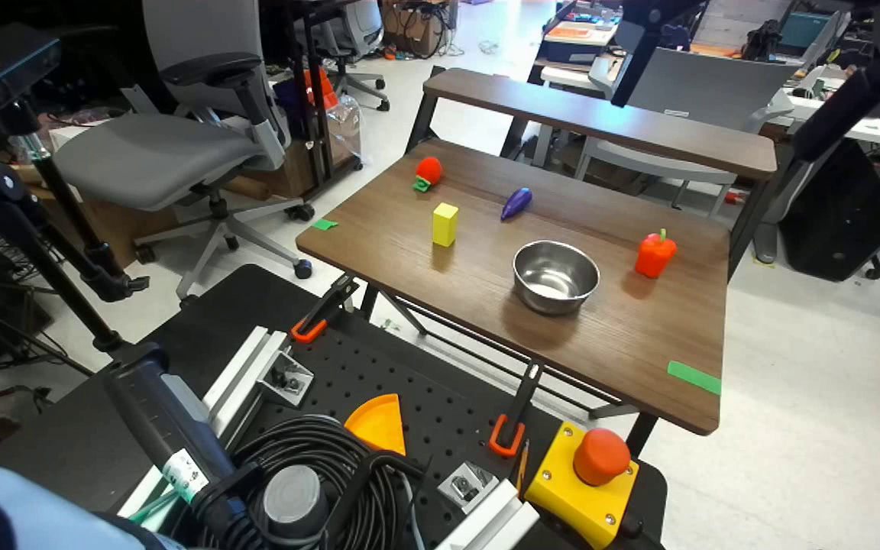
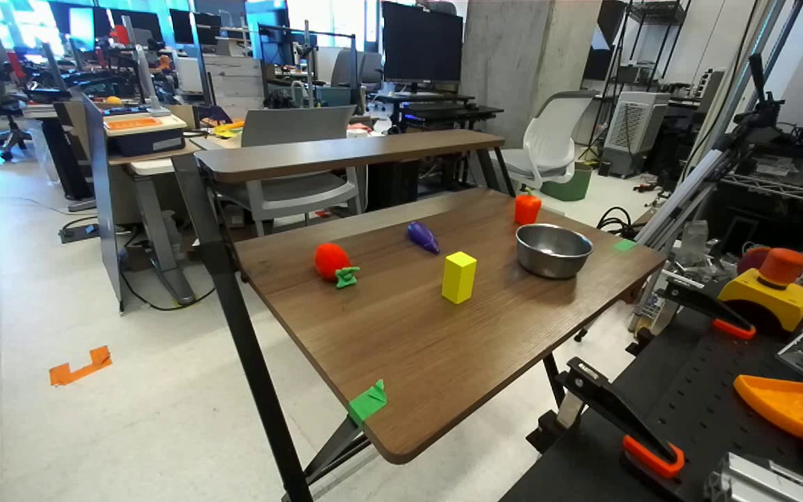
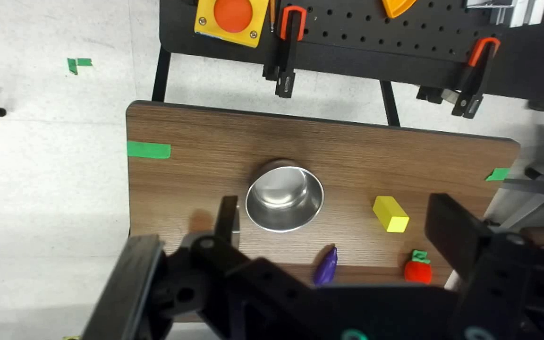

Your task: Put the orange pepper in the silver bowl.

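The orange pepper [image 1: 654, 254] stands upright with its small green stem up, near the table's end. It also shows in an exterior view behind the bowl [image 2: 527, 208]. In the wrist view the pepper is hidden behind a gripper finger; only an orange reflection shows on the wood. The silver bowl [image 1: 551, 294] stands upright and empty, apart from the pepper. The bowl also shows in the wrist view [image 3: 284, 200]. My gripper [image 3: 333, 200] is open and empty, high above the table. Its dark fingers [image 1: 713, 126] show at the top of an exterior view.
On the wooden table [image 1: 379, 229] are a yellow block [image 1: 444, 224], a purple eggplant [image 1: 516, 204] and a red toy with green leaves [image 1: 428, 171]. A raised shelf [image 1: 600, 122] runs along one long side. Clamps and a yellow box with a red button [image 1: 585, 481] are beside the table.
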You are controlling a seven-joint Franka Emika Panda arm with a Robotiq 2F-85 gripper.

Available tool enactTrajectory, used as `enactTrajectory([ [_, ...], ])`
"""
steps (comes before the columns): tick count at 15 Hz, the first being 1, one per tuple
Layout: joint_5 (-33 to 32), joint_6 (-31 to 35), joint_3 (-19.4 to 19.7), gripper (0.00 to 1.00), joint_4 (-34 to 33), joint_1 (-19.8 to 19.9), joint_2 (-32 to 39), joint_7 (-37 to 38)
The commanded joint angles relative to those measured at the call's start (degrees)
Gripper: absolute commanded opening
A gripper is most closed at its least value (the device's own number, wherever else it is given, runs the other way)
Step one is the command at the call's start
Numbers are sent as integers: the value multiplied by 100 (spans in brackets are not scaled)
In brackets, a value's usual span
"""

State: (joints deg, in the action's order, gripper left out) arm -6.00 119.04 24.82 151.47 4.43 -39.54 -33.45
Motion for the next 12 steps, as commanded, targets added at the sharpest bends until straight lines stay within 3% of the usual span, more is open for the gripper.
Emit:
enactTrajectory([
  [1, 137, -29, -176, 100, -141, 89, 277, 106],
  [5, 419, 15, -318, 100, -657, -35, 1074, 730],
  [8, 897, 16, -433, 100, -1482, -85, 2074, 1250],
  [9, 1030, 26, -267, 100, -1796, -283, 2385, 1354],
  [12, 1346, -74, -249, 100, -2820, -341, 3431, 1627],
])
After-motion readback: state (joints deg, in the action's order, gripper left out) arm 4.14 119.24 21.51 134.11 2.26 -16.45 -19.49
